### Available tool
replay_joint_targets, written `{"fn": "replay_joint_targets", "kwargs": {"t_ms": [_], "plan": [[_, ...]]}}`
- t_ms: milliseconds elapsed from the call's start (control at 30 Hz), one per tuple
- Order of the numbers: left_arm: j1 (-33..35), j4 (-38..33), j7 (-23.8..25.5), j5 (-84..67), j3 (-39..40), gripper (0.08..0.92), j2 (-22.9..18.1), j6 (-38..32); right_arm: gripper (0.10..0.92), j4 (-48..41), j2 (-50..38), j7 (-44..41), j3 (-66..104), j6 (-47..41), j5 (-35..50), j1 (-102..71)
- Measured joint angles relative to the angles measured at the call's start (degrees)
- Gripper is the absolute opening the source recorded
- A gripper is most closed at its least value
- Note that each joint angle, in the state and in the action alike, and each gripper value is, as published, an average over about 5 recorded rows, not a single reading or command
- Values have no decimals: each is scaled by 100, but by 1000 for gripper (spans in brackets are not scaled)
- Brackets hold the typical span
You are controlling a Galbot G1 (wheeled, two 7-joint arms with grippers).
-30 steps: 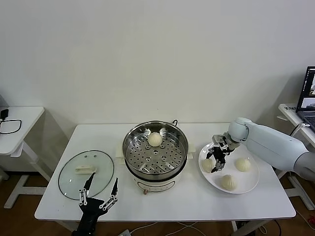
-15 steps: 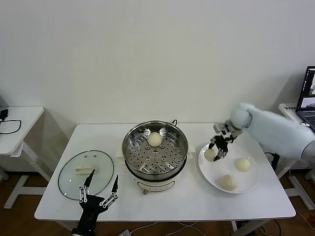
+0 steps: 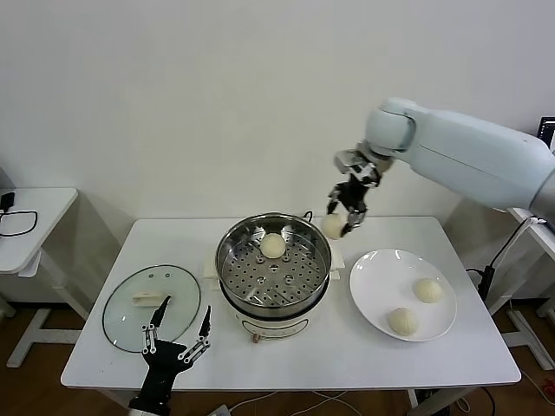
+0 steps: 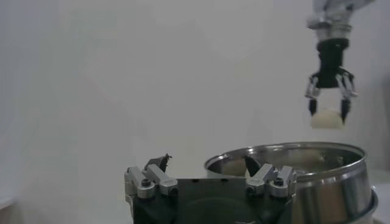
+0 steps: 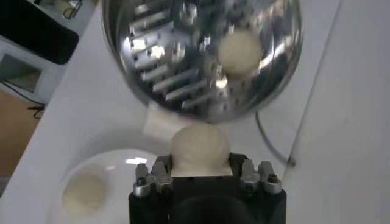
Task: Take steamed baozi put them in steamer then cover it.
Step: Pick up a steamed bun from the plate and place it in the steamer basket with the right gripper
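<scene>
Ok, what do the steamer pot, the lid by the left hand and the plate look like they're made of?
The steamer looks like polished stainless steel: mirror-bright walls and a perforated tray. The lid looks like clear glass, since the table shows through it, with a pale handle. The plate is glossy white, probably ceramic, though it could be plastic.

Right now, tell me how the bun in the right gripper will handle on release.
The baozi in the right gripper looks soft, so it probably dents. Its domed shape may let it roll on the steamer tray. It seems light.
</scene>
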Motion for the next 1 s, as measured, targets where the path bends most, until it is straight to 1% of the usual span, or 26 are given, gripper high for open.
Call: {"fn": "replay_joint_targets", "kwargs": {"t_ms": [200, 533, 900, 1000], "plan": [[-58, 56, -16, 0, 25, 823, 1, -5, 636, 100, 583, 347, -300, -324, 286, 39], [-86, 76, -34, -8, 8, 823, 13, -25, 636, -16, 1366, 887, -564, -684, 453, -270], [-87, 111, -47, -18, -46, 823, 12, -61, 637, -190, 1835, 1306, -661, -879, 488, -682], [-89, 120, -49, -18, -49, 823, 6, -65, 655, -216, 1891, 1393, -667, -898, 489, -765]]}}
